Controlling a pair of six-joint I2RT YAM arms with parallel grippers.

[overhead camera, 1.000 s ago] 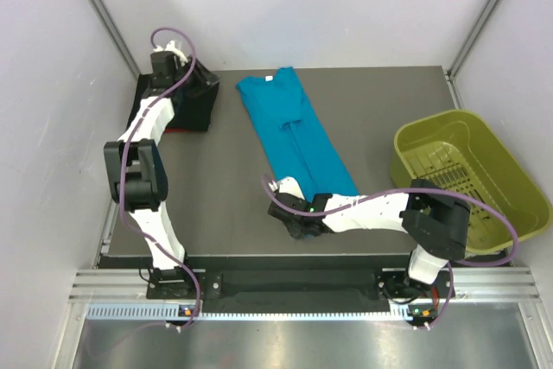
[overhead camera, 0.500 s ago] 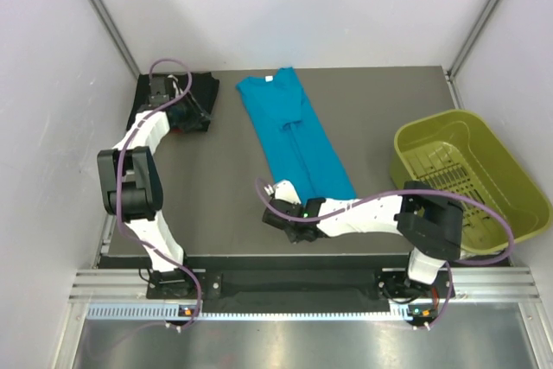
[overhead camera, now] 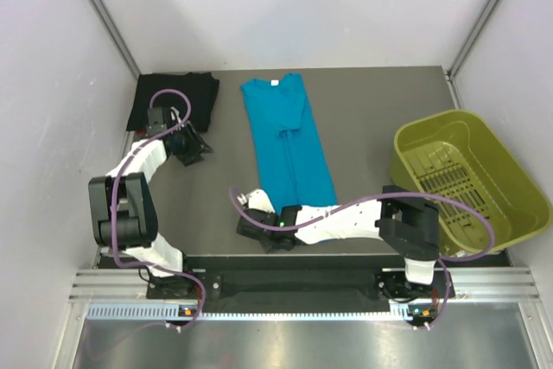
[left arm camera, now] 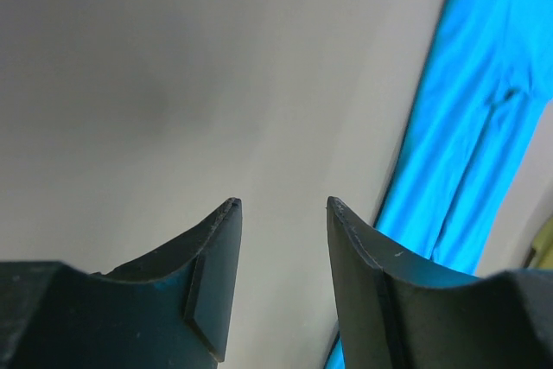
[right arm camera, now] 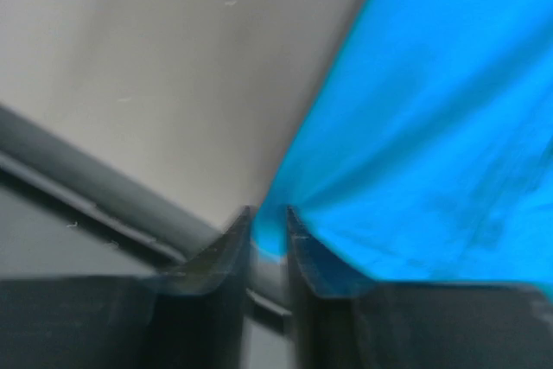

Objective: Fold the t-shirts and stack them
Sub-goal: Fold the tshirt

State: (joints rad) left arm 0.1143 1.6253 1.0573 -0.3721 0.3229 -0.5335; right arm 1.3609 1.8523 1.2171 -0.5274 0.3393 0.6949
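We've got the right gripper (right arm camera: 268,213) pinching the near hem of the long teal-blue cloth t-shirt (overhead camera: 289,140) on the grey table (overhead camera: 371,110); left gripper (left arm camera: 283,205) hangs half open, empty, near the black cloth t-shirt (overhead camera: 173,99).

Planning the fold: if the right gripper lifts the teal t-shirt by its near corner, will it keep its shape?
Probably not: the teal t-shirt lies flat with soft creases, so it would likely droop from the right gripper. It looks thin, so probably light. The rest may drag along the table.
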